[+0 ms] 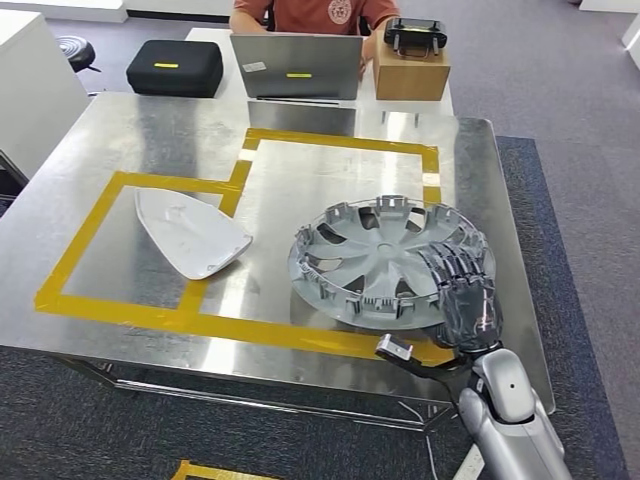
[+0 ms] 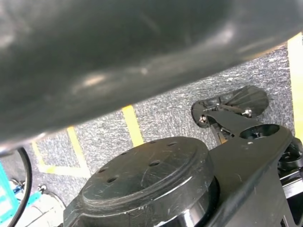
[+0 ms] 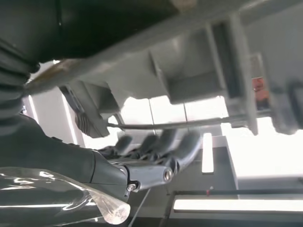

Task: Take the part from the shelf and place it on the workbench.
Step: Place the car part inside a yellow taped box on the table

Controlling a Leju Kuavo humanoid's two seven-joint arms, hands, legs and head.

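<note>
Right hand (image 1: 466, 290) grips the near-right rim of the hubcap (image 1: 381, 262), its fingers lying over the top of the rim while the silver arm comes up from below the workbench's front edge. In the right wrist view the fingers (image 3: 168, 144) curl over the part's upper side. The left hand's state I cannot tell.

Going left to right across the workbench (image 1: 90, 150): a white cover (image 1: 189, 232) lies inside the left taped rectangle, close to the tape dividing it from the next. The hubcap is held over the front right of the larger taped area, reaching past its right tape, its near rim just by the front strip of yellow tape (image 1: 226, 325). At the far edge stand a black case (image 1: 175, 67), a laptop (image 1: 296, 66) and a cardboard box (image 1: 411, 68), with a person seated behind.

The risk I judge: if the fingers catch the rim's clips as the hand lets go, the light part could be dragged toward the front edge.
</note>
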